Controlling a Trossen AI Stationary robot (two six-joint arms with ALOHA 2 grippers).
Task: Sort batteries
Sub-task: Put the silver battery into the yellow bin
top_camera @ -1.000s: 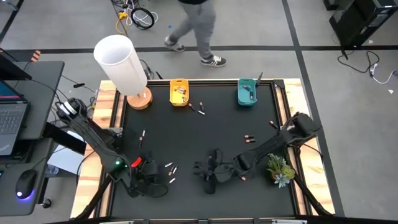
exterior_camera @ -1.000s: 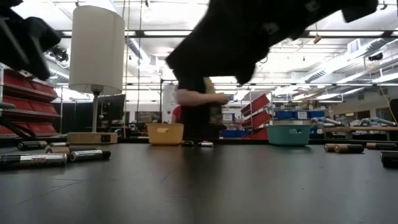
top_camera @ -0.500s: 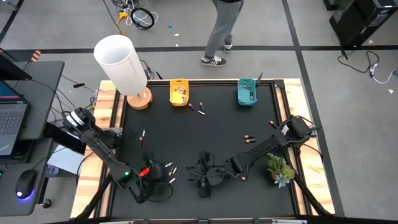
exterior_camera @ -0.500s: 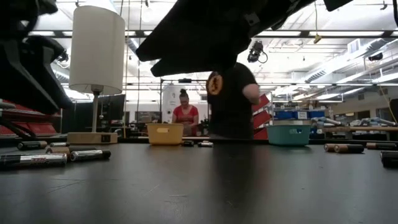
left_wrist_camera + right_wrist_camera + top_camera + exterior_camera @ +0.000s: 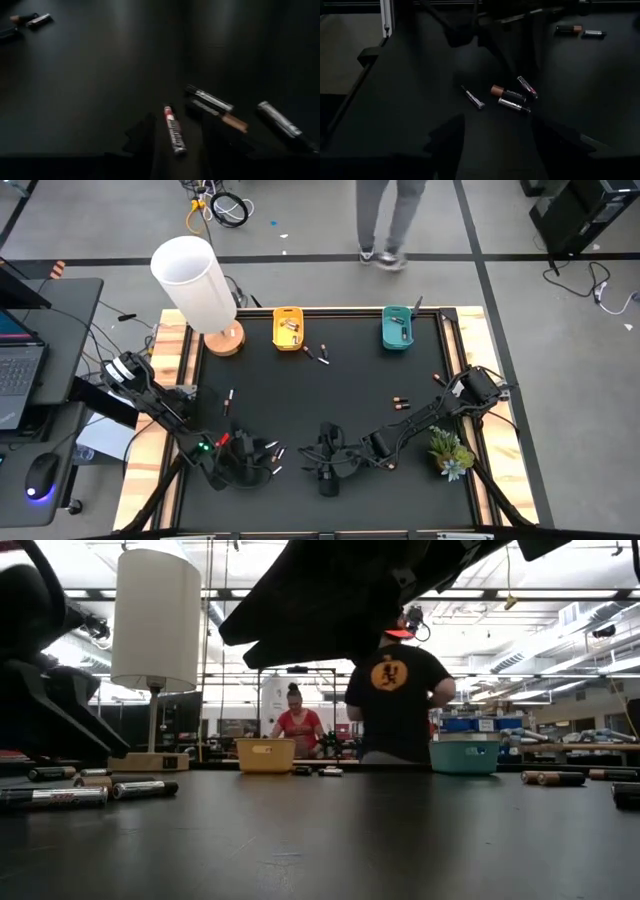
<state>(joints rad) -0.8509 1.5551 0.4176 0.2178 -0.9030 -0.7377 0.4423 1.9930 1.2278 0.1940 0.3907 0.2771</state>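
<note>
A battery lies lengthwise between left gripper's [image 5: 175, 142] open fingers; right gripper [image 5: 497, 132] gapes wide, farther off.

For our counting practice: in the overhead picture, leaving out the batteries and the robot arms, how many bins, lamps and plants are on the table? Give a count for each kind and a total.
Bins: 2, the yellow bin and the teal bin
Lamps: 1, the lamp
Plants: 1, the plant
Total: 4

Person [image 5: 392, 220] cut off above the waist
</note>
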